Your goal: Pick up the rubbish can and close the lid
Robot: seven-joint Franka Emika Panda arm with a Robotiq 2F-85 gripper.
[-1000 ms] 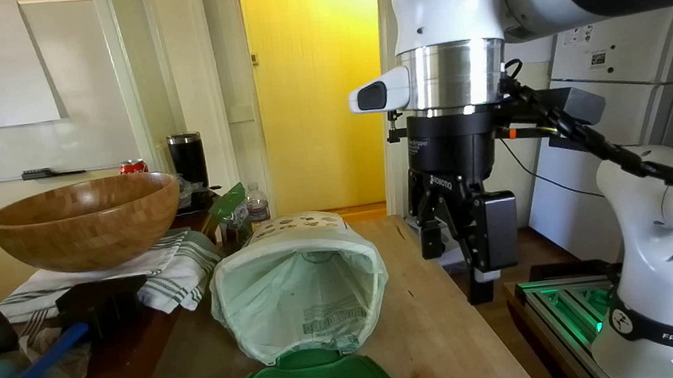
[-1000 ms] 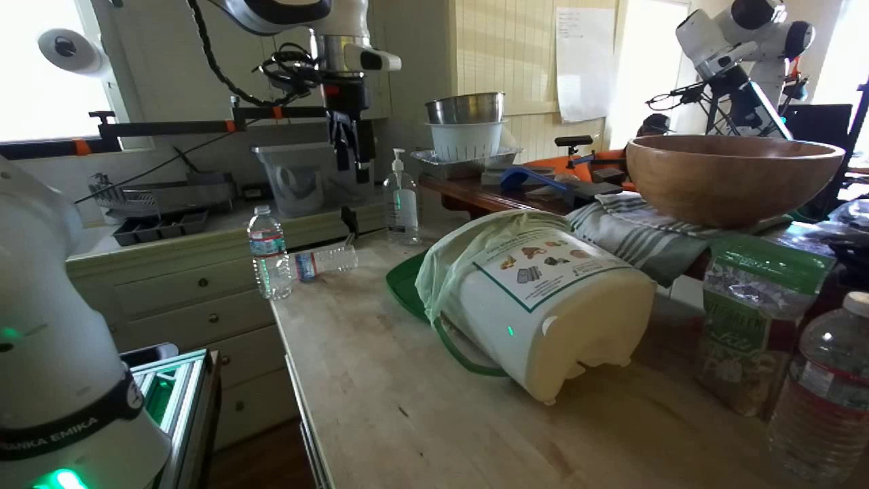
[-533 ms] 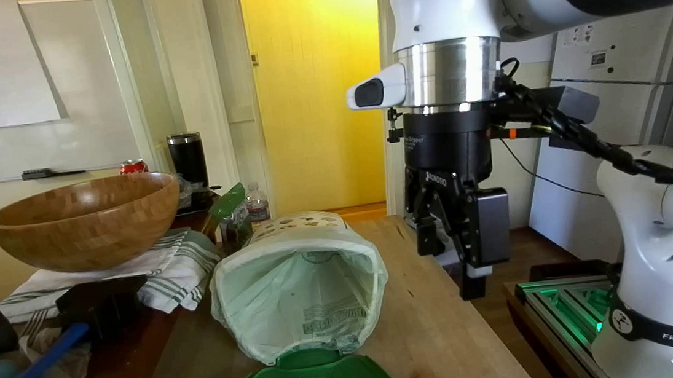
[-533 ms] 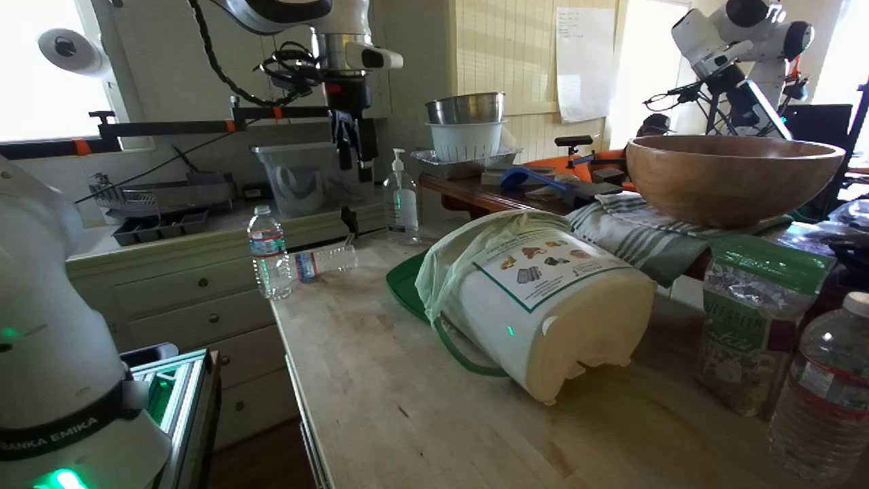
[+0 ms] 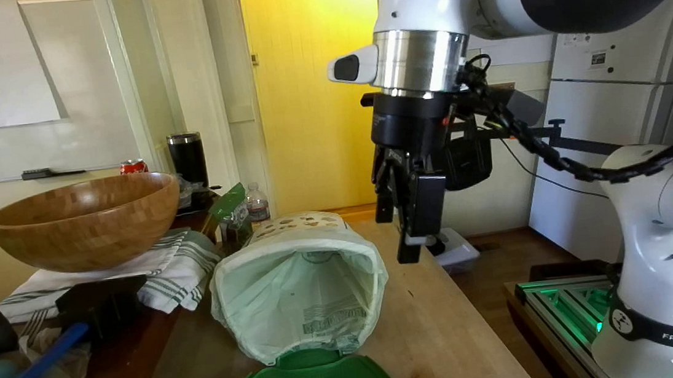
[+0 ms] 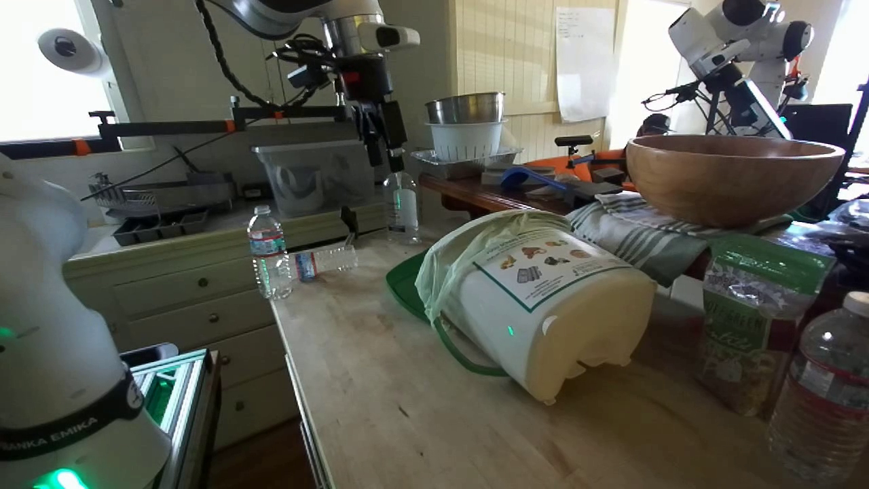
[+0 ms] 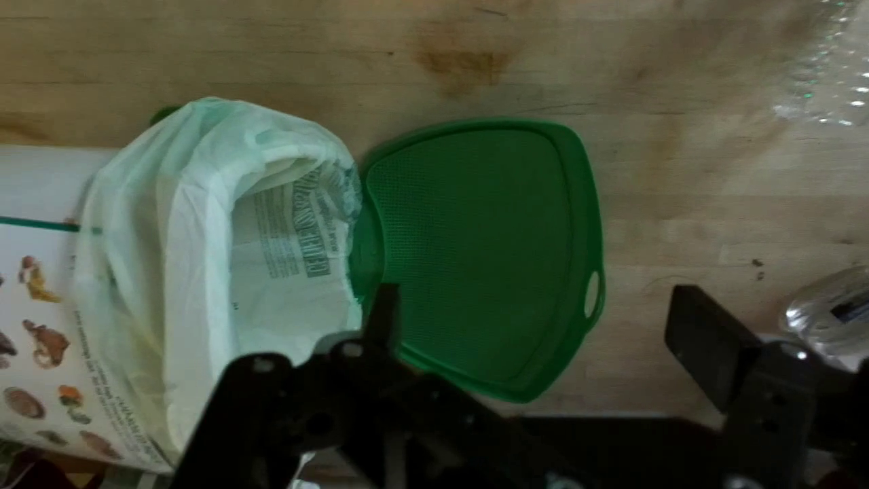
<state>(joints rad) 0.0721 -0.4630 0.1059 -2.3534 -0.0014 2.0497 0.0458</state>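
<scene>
The rubbish can (image 6: 543,299) lies on its side on the bench (image 6: 380,380), nearer the long edge away from the robot's base (image 5: 656,300) than the one facing it. Its mouth, lined with a pale bag (image 5: 291,292), points toward the end edge where an upright water bottle (image 6: 269,258) stands near the corner, with a second bottle (image 6: 326,261) lying just beside it. The lid (image 7: 485,238) is folded fully open, resting on the bench ahead of the mouth and attached at its lower side. So neither part of the task looks done: by my reading the can has yet to be gripped and lifted, and the lid yet to be swung over the opening. The pincer (image 7: 536,312) holds nothing: its jaws are spread wide in the wrist view, and in both exterior views it hangs in the air, clear of can, lid and bench.
</scene>
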